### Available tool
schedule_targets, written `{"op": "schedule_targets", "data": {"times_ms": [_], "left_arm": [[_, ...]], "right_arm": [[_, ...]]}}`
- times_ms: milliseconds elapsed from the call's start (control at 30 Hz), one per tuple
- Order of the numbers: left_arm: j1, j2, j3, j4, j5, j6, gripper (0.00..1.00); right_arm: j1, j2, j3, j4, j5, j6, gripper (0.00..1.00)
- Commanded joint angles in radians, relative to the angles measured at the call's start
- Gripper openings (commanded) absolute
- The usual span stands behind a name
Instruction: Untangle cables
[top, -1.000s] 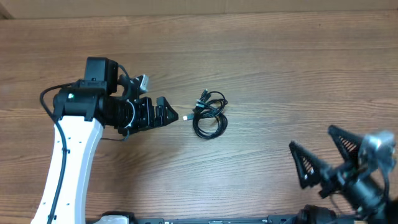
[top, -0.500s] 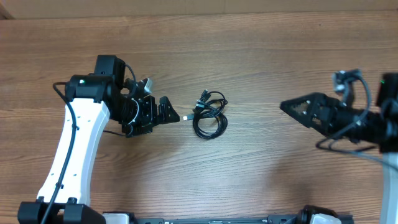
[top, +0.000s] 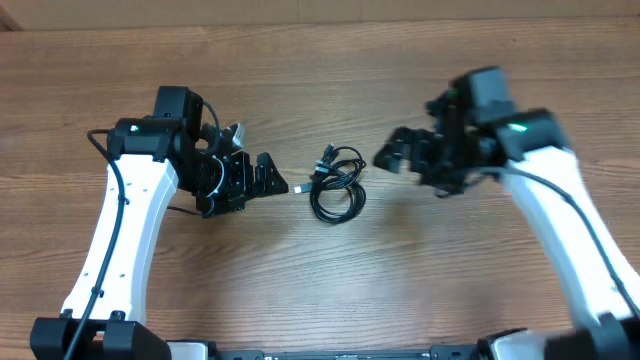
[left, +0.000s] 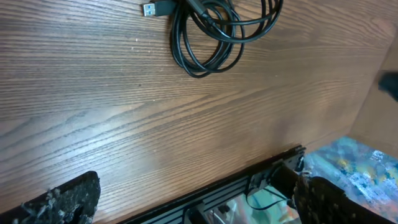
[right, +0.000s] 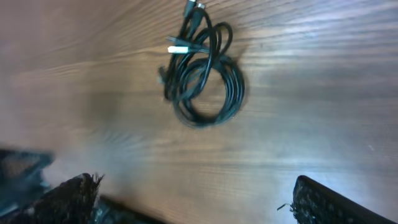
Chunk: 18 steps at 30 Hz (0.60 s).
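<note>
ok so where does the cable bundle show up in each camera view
overhead: the cable bundle lies near the centre of the picture.
left wrist: the cable bundle is at the top edge, middle, partly cut off.
right wrist: the cable bundle sits upper middle, blurred, whole coil in view.
shared landmark: the silver USB plug sticking out of the coil.

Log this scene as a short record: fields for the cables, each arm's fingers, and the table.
cables: one black coiled bundle, mid-table, lying flat
plug: silver, sticking out of the bundle toward the left arm
left fingers: open, empty, high above the table, left of the bundle, pointing at it
right fingers: open, empty, blurred, on the bundle's other side, apart from it
table: brown wood grain
</note>
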Motion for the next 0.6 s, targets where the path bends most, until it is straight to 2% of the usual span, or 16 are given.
{"op": "schedule_targets", "data": {"times_ms": [0,167,367,500,567], "left_arm": [[0.003,0.003,0.013,0.001,-0.021,-0.007,0.99],[0.003,0.004,0.013,0.002,-0.021,-0.006,1.0],[0.003,0.003,0.013,0.001,-0.02,-0.007,1.0],[0.003,0.003,0.013,0.001,-0.02,-0.022,1.0],[0.002,0.003,0.013,0.002,-0.021,-0.022,1.0]], "right_arm": [[0.059,0.086,0.014,0.053,0.068,0.097,0.96],[0.09,0.186,0.014,0.135,0.064,0.135,0.77],[0.09,0.239,0.014,0.224,0.065,0.238,0.7],[0.097,0.248,0.014,0.28,0.071,0.243,0.6],[0.105,0.254,0.014,0.285,0.114,0.295,0.56]]}}
